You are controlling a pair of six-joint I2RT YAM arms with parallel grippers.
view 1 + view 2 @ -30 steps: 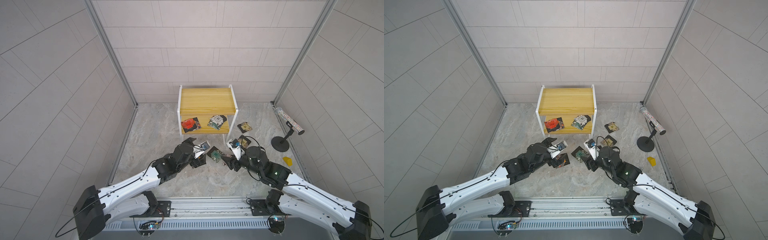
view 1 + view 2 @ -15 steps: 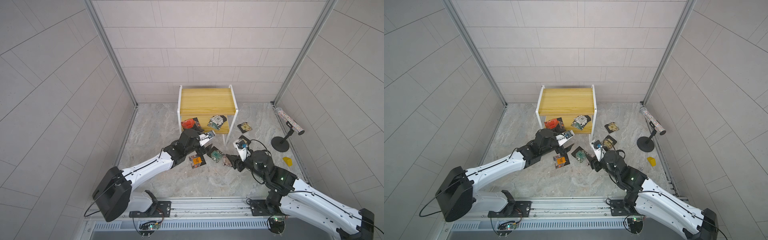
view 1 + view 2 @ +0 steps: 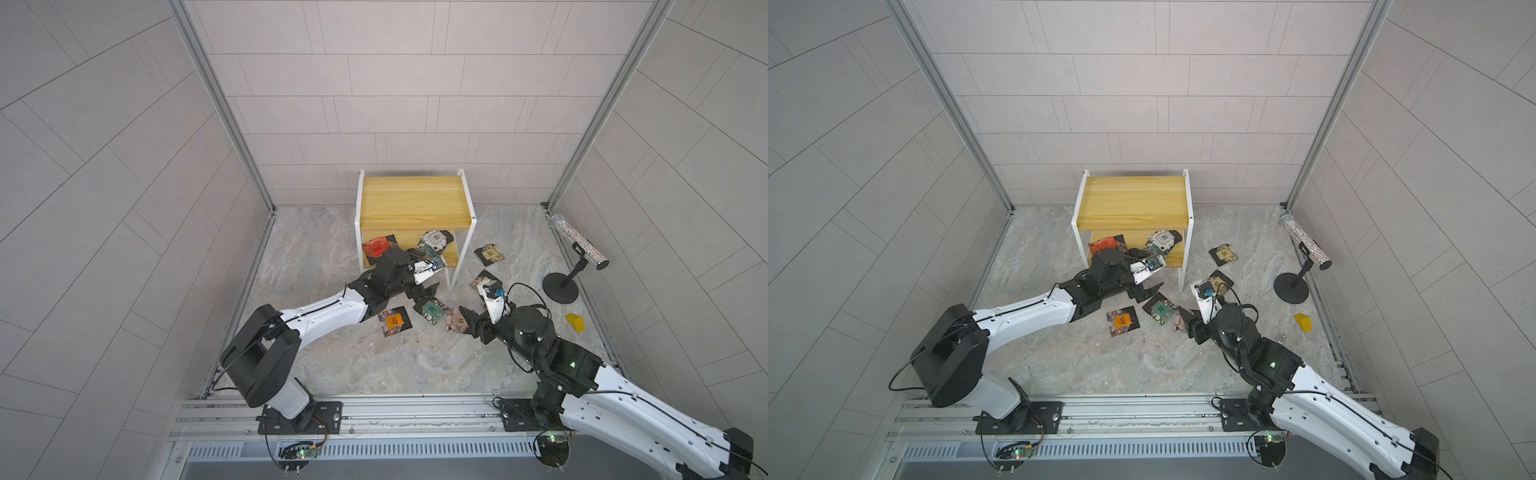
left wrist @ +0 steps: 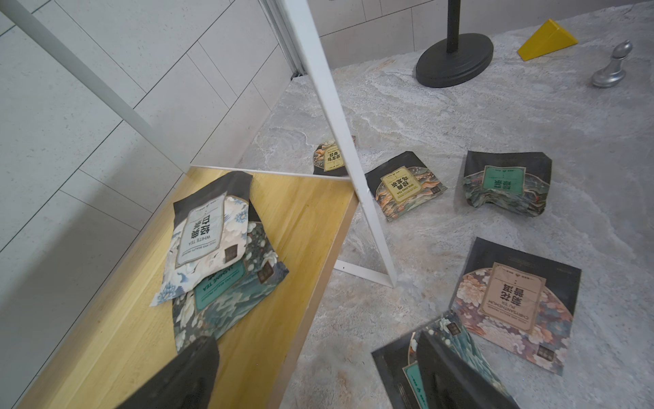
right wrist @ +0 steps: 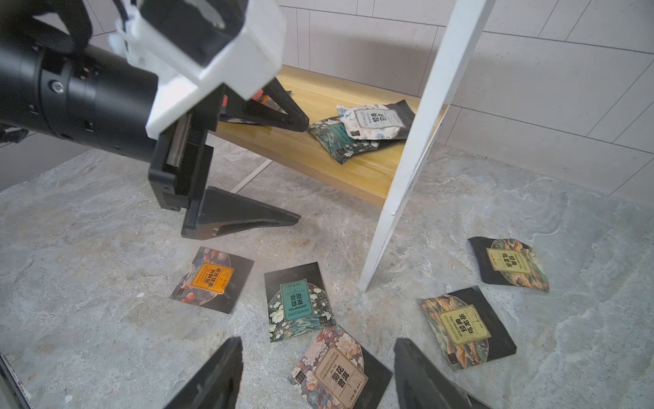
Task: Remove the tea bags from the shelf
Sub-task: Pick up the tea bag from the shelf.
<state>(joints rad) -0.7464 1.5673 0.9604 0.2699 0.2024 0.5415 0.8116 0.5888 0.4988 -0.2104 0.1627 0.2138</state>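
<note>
Three tea bags (image 3: 434,239) lie on the shelf (image 3: 411,199) lower board. Left pincer (image 5: 300,171) open, empty; right pincer (image 5: 316,342) likewise open

The white-label sachet (image 4: 203,230) on the shelf (image 4: 308,219) is reading WHITE TEA, the teal-label sachet (image 4: 226,287) beneath it JASMINE TEA; off the shelf, the yellow-label sachet (image 4: 403,186) is showing OOLONG TEA, the tan-label sachet (image 4: 513,301) CHRYSANTHEMUM PU'ER.

Pale grey tiled walls (image 3: 395,104) enclose a grey marbled stone floor (image 3: 374,365) on three sides (aluminium posts (image 3: 222,104) mark the two far corners), under soft, even light
</note>
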